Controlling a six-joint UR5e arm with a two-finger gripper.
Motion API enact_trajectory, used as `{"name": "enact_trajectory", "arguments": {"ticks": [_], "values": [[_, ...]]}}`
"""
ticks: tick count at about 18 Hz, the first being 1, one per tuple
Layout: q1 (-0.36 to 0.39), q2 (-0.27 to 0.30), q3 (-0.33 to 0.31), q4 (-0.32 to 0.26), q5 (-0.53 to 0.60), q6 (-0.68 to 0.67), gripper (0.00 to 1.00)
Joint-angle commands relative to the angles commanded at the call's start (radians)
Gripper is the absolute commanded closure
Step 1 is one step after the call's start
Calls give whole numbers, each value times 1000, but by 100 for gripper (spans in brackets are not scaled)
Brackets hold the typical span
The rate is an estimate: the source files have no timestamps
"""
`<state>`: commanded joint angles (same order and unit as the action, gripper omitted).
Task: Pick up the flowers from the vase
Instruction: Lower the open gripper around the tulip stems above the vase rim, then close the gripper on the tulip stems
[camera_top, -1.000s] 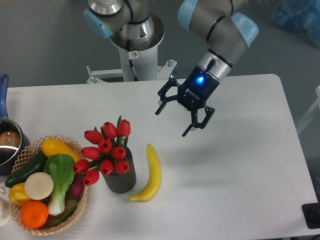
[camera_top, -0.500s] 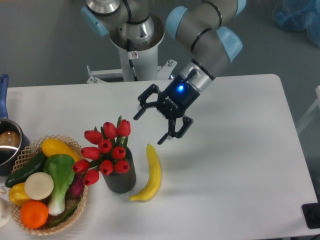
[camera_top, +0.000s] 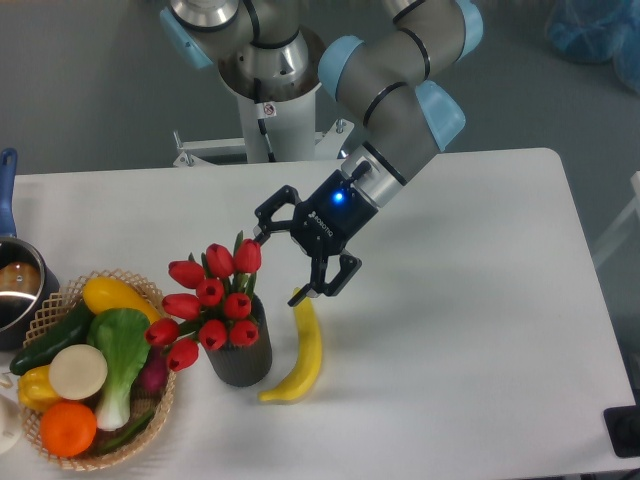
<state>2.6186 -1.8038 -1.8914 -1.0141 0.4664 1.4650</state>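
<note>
The end effector (camera_top: 287, 265) hangs spread wide just right of the flowers (camera_top: 212, 296) standing in the vase (camera_top: 241, 358), beside a banana (camera_top: 303, 347).

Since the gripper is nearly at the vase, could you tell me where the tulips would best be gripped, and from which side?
Probably the cluster of buds on the tulips, or the stems just under them if reachable, coming from above and the banana's side. The bunch stands upright in the vase, lower stems hidden inside, and the basket crowds the other side. The gripper is open there.
</note>
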Motion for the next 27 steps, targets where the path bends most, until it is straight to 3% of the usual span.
{"name": "enact_trajectory", "arguments": {"ticks": [3, 27], "values": [[-29, -29, 2, 54, -2, -3, 0], [-86, -72, 14, 60, -52, -38, 0]]}}
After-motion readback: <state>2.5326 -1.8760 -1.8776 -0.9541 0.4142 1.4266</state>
